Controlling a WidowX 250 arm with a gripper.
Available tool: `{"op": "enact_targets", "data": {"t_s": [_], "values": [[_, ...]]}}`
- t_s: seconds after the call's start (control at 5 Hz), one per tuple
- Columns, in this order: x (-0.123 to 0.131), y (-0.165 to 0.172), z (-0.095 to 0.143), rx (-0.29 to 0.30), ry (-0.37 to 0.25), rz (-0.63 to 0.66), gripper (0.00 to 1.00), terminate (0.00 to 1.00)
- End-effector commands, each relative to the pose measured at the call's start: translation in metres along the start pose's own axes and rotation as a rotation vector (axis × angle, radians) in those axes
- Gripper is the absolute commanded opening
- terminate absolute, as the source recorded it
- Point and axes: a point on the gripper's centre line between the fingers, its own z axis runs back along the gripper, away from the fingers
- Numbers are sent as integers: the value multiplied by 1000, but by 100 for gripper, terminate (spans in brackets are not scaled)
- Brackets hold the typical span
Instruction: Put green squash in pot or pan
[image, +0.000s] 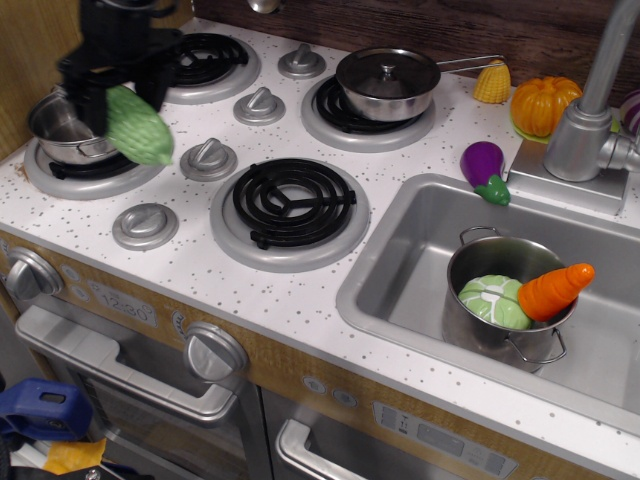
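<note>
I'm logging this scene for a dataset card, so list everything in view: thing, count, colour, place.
green squash: 1, light green, held in the air over the front-left burner
small pot: 1, steel, on the front-left burner, partly hidden
lidded pan: 1, steel, back-right burner
burners: 4, black coils in grey rings
knobs: 6, grey, 4 on the stovetop and 2 on the front panel
eggplant: 1, purple, by the sink edge
corn: 1, yellow, back of the counter
pumpkin: 1, orange, beside the faucet
faucet: 1, grey, behind the sink
sink: 1, grey, right
deep pot: 1, steel, in the sink
cabbage: 1, pale green, in the deep pot
carrot: 1, orange, in the deep pot
gripper: 1, black, shut on the squash
</note>
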Motion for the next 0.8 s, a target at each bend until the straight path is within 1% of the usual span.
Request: {"op": "enact_targets", "data": {"t_s": [0.0,0.2,0.4,0.6], "values": [[59,16,4,-80,-130,-51,0,0],[77,10,-2,-104,-168,-93,0,0],[86,3,-10,-151,-181,-116,100,0],[86,3,-10,-151,-181,-116,100,0]]}}
